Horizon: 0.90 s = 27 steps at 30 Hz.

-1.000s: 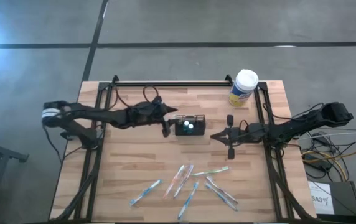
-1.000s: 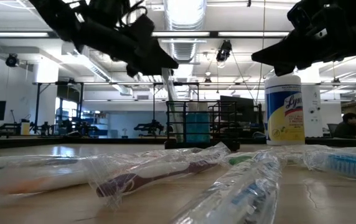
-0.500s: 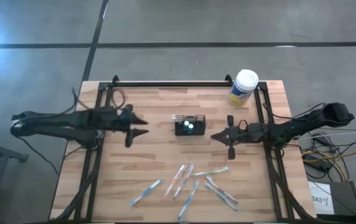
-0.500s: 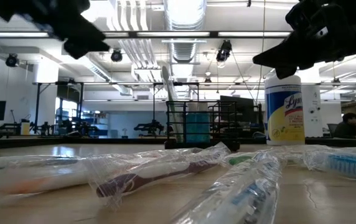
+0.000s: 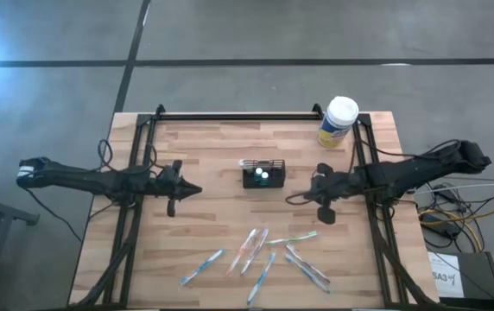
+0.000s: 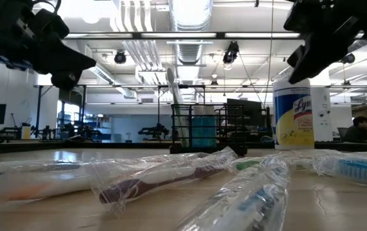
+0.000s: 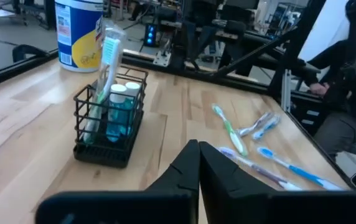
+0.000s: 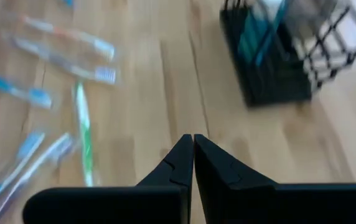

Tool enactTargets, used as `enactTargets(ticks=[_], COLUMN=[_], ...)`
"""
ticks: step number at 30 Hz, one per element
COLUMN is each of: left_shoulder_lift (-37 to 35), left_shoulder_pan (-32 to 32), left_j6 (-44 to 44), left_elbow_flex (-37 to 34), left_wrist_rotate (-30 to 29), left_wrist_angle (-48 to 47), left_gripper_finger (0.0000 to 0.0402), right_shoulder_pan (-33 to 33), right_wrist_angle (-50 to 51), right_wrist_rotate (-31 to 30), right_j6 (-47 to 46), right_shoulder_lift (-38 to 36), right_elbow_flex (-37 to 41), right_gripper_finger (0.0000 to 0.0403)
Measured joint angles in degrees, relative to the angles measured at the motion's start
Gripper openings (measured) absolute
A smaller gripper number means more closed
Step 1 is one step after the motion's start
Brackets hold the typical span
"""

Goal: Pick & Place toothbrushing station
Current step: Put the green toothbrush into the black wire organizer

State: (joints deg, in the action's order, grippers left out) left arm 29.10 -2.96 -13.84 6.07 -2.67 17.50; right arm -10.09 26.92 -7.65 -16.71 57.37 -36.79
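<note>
On the wooden table the toothbrushing station stands at centre, a wrapped toothbrush in it; the left gripper, now closed and empty, has been withdrawn leftward; the right gripper, closed, is held near.

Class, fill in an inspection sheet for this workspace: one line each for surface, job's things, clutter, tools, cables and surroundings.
Surface: wooden table, bare between items.
Job's things: black wire caddy mid-table, upright, holding a wrapped toothbrush and small blue bottles.
Clutter: wrapped toothbrushes scattered along the table's front; wipes canister at the back right corner.
Tools: left tool shut, empty, left of the caddy; right tool shut, empty, right of it.
Cables: bundle on the floor beside the right arm.
Surroundings: open workshop; a seated person far behind the table.
</note>
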Motion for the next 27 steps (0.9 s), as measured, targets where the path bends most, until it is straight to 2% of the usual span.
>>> enactTargets(ticks=[4, 7, 12, 18, 23, 27], left_shoulder_lift=[0.0, 0.04, 0.07, 0.11, 0.13, 0.13], left_shoulder_pan=[0.02, 0.02, 0.02, 0.02, 0.04, 0.02], left_j6=[0.02, 0.08, 0.14, 0.14, -1.18, -1.65], left_elbow_flex=[-0.79, -0.83, -0.83, -0.83, -0.83, -0.83], left_wrist_rotate=[-0.44, -0.36, -0.27, -0.22, 0.03, 0.31], left_wrist_angle=[0.34, 0.61, 0.98, 0.98, 1.01, 1.05], left_gripper_finger=[0.0013, 0.0015, 0.0009, 0.0011, 0.0013, 0.001], right_shoulder_pan=[-2.58, -4.68, -8.59, -13.79, -15.58, -15.84], right_wrist_angle=[12.12, 16.28, 15.86, 8.36, 9.23, 9.33], right_wrist_rotate=[0.95, 4.99, 12.33, 12.5, 12.62, 12.24], right_j6=[-4.83, -8.48, -9.93, -7.66, -8.39, -8.33], right_shoulder_lift=[3.23, 5.4, 8.64, 14.69, 19.86, 22.77], right_elbow_flex=[-5.66, -7.46, -7.64, -7.68, -8.01, -8.01], right_gripper_finger=[0.0013, 0.0013, 0.0013, 0.0013, 0.0015, 0.004])
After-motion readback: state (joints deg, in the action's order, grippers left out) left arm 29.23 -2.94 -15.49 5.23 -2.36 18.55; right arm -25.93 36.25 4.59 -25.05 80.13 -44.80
